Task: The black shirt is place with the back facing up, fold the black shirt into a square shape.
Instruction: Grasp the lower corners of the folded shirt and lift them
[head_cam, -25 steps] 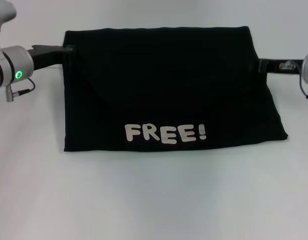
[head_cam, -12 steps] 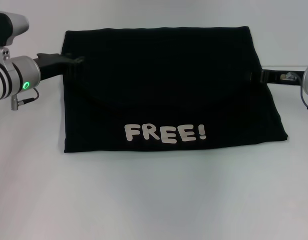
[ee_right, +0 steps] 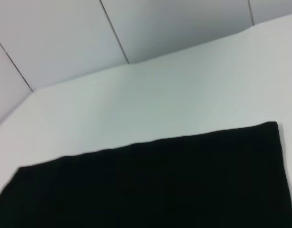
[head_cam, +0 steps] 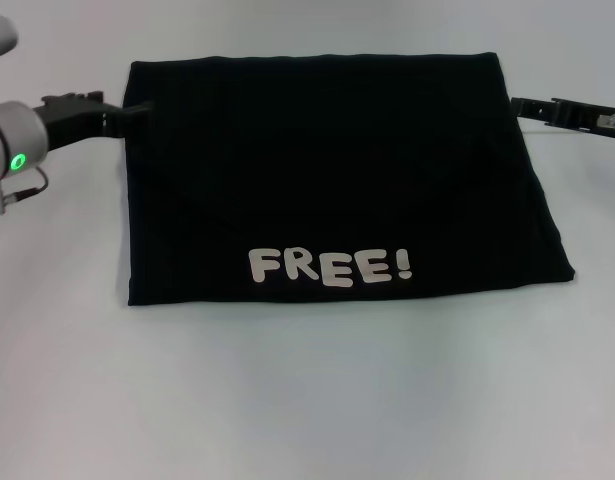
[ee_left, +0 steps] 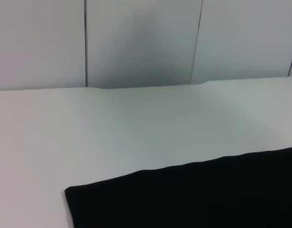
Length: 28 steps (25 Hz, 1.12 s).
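The black shirt [head_cam: 327,170] lies folded into a wide rectangle on the white table [head_cam: 307,400]. The whitish "FREE!" print [head_cam: 330,267] faces up near its front edge. My left gripper [head_cam: 137,108] is at the shirt's far left edge, its tip in the air above the fabric. My right gripper [head_cam: 519,103] is just off the shirt's far right edge, apart from it. A corner of the shirt shows in the left wrist view [ee_left: 207,194], and its far edge shows in the right wrist view [ee_right: 150,185]. Neither wrist view shows fingers.
The table's far edge meets a pale panelled wall [ee_left: 136,42]. Bare table surrounds the shirt on all sides, with a wide strip at the front [head_cam: 307,400].
Both arms have drawn back outward at the shirt's side edges. The left tip moved left but is still at the shirt's left edge, and the right gripper moved farther back and to the right. The shirt has not moved.
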{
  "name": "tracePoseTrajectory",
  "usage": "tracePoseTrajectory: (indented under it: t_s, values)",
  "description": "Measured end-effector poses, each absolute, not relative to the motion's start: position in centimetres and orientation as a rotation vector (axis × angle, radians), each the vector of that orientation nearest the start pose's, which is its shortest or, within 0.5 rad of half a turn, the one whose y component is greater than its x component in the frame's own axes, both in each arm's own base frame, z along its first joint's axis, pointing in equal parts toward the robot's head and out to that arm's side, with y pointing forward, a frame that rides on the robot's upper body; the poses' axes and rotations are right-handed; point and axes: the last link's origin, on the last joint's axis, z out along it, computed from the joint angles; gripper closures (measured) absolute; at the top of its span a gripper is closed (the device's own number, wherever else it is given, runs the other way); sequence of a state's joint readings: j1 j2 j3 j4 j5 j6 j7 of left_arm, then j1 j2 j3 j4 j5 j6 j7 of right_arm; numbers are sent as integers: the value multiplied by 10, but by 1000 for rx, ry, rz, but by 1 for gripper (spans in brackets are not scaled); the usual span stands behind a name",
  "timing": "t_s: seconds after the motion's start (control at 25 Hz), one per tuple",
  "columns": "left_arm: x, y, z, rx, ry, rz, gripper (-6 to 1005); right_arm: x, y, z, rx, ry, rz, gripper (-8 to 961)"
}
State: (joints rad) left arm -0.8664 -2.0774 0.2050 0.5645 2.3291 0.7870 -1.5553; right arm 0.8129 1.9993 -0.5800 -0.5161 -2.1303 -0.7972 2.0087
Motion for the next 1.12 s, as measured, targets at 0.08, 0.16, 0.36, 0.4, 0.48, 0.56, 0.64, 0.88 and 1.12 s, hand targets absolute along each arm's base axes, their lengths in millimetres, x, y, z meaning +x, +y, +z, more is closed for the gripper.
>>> tracePoseTrajectory:
  t_s: [0.08, 0.16, 0.36, 0.4, 0.48, 0.56, 0.64, 0.88, 1.12]
  values:
    - [-274, 457, 53, -1993, -889, -417, 294, 264, 462, 51, -1968, 1243, 590, 312]
    - [-278, 445, 60, -2028, -896, -437, 204, 266, 454, 52, -2002, 1262, 621, 285]
    - [-289, 399, 67, -2175, -915, -494, 104, 269, 428, 48, -2137, 1316, 664, 258]
    - [-295, 389, 69, -2188, -923, -495, 104, 270, 424, 47, -2154, 1323, 667, 258]
    - [-305, 376, 71, -2193, -933, -484, 105, 271, 419, 45, -2176, 1335, 670, 257]
    - [-316, 364, 72, -2191, -935, -459, 105, 272, 416, 42, -2177, 1345, 674, 257]
    - [-324, 354, 71, -2212, -912, -423, 106, 272, 416, 41, -2168, 1351, 682, 257]
    - [-329, 339, 47, -2348, -752, -284, 107, 271, 420, 39, -2144, 1353, 687, 263]
    - [-329, 341, 28, -2409, -723, -181, 115, 269, 422, 41, -2137, 1352, 697, 264]
